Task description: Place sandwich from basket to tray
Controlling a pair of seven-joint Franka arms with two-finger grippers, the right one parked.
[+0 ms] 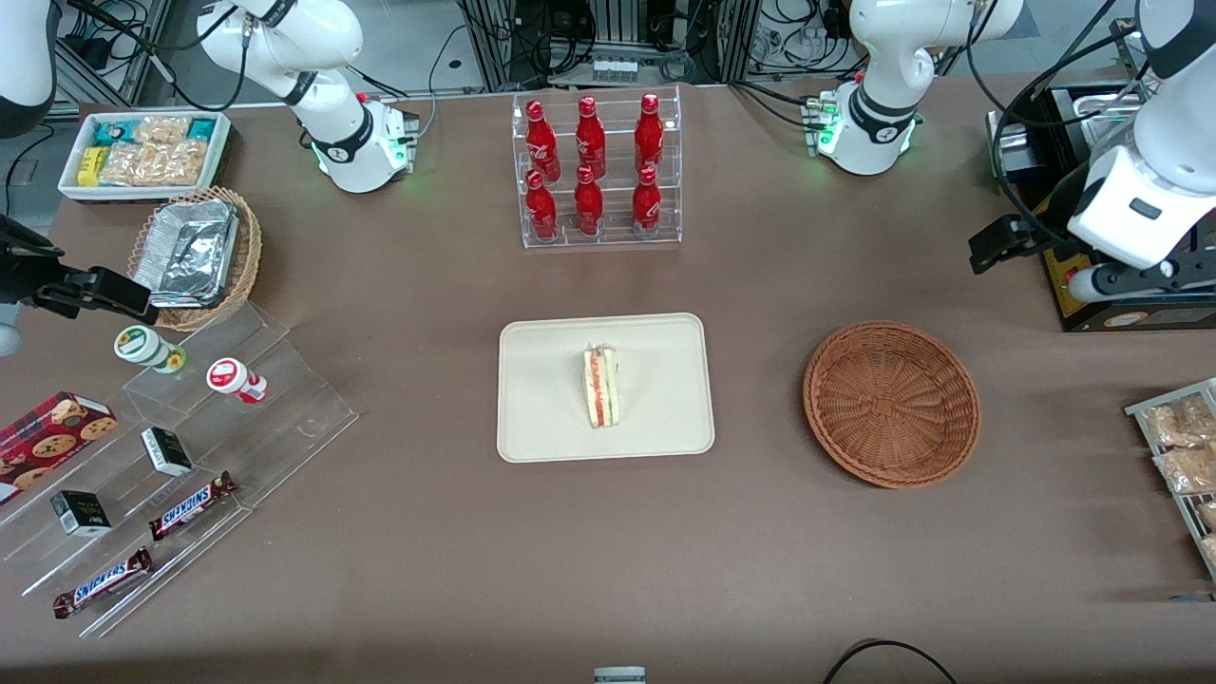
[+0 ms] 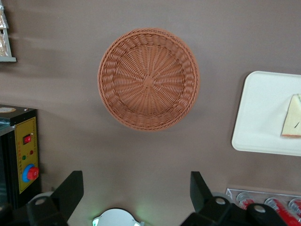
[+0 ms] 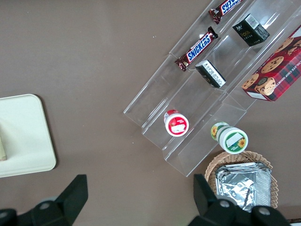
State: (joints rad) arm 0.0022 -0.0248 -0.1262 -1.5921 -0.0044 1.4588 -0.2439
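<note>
Lying nearest the front cam, two Snickers bars (image 1: pixel 142 543) sit on the low steps of a clear acrylic riser (image 1: pixel 180 456) toward the parked arm's end of the desk (image 1: pixel 399 570), w/ small dark boxes (image 1: pixel 166 450) and a red cookie box (image 1: pixel 52 432) on steps above, plus two small lidded cups (image 1: pixel 190 366) on the middle and top steps.

Mid-desk, the tray (image 1: pixel 655 418) lies flat w/ the sandwich (image 1: pixel 600 387) on it, roughly centred, filling edge up, pink-red and green layers showing. The basket (image 1: pixel 891 404) sits on the desk toward the working arm's end, well apart from the tray, nothing in it. A metal rack w/ snack packets (image 1: pixel 1183 456) shows at the desk edge near that end.

Farther from the cam, the end effector (image 2: pixel 136 195) hangs above the desk, raised near the black control box (image 1: pixel 1121 285), not over the basket; fingers (image 2: pixel 70 190) spread wide, nothing between them, basket and tray corner both visible below in the wrist view.

Farthest: clear rack of red bottles (image 1: pixel 594 166) mid-desk, tan wicker basket w/ foil containers (image 1: pixel 195 252), and white bin of snack packets (image 1: pixel 147 152) at the parked arm's end.
</note>
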